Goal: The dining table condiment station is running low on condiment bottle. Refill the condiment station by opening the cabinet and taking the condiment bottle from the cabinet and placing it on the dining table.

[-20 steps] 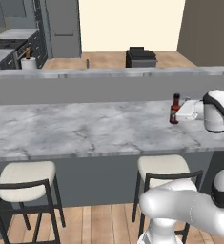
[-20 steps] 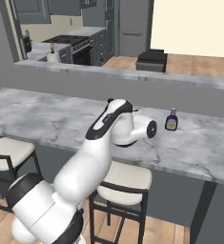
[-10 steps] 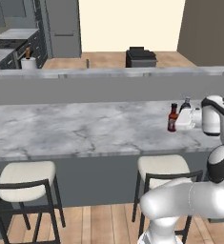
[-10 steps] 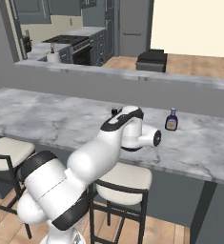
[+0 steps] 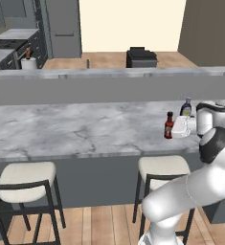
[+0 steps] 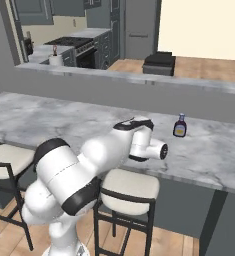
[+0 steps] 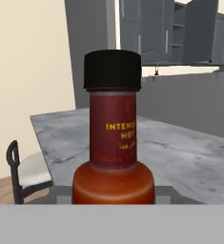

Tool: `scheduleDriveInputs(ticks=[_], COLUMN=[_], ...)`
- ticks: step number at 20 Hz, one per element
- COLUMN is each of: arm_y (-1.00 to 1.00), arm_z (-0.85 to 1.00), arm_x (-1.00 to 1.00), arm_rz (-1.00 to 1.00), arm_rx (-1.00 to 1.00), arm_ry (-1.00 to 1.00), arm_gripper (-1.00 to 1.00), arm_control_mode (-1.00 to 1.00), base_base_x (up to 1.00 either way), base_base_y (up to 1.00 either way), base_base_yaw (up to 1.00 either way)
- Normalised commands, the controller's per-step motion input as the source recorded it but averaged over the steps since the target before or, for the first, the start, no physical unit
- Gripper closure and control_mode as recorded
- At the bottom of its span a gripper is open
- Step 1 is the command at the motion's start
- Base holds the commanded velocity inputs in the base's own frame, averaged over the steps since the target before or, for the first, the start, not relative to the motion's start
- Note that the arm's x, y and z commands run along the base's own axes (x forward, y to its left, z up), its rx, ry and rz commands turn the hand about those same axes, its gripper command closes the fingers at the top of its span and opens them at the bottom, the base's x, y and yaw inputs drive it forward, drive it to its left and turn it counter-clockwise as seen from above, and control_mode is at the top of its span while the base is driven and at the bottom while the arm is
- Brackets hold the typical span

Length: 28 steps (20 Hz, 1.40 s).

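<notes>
The condiment bottle (image 5: 169, 125), dark red with a black cap, stands upright at the right end of the dining table (image 5: 75, 129), near its front edge. My gripper (image 5: 172, 128) is shut on its body from the right. Whether the base touches the marble I cannot tell. In the hand view the condiment bottle (image 7: 113, 143) looms close, with the gripper (image 7: 112, 196) around its lower body and the dining table (image 7: 180, 157) behind it. Beyond the ledge hangs the cabinet (image 7: 151, 33), one door swung open. From the right base view my arm covers the held bottle.
A second small bottle (image 5: 186, 107) with a pale label stands just behind my hand, also seen as the small bottle (image 6: 179, 126). The raised grey ledge (image 5: 109, 74) runs along the table's far side. Two stools (image 5: 25, 177) (image 5: 163, 167) sit under the front edge.
My gripper has carried the condiment bottle left and toward the table's front edge, lower than before. The second bottle has stayed where it was.
</notes>
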Motion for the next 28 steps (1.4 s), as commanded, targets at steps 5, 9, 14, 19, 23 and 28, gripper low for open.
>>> scheduleDriveInputs(ticks=[5,9,14,19,23,28], arm_y=[-0.02,-0.12,-0.21,-0.27,-0.2,-0.06], arm_z=[-0.33,-0.16,-0.23,-0.27,-0.26,-0.23], arm_x=[0.23,0.26,0.19,0.12,0.09,0.12], arm_rz=[0.04,0.05,0.07,0.07,0.04,0.01], arm_rx=[0.0,0.0,0.0,0.0,0.0,0.0], arm_ry=[0.0,0.0,-0.03,-0.06,-0.09,-0.04], arm_gripper=[1.0,1.0,1.0,1.0,1.0,1.0], arm_control_mode=[-1.0,-1.0,-1.0,-1.0,-1.0,-1.0], base_base_x=[0.0,0.0,0.0,0.0,0.0,0.0], base_base_y=[0.0,0.0,0.0,0.0,0.0,0.0], base_base_yaw=[0.0,0.0,0.0,0.0,0.0,0.0])
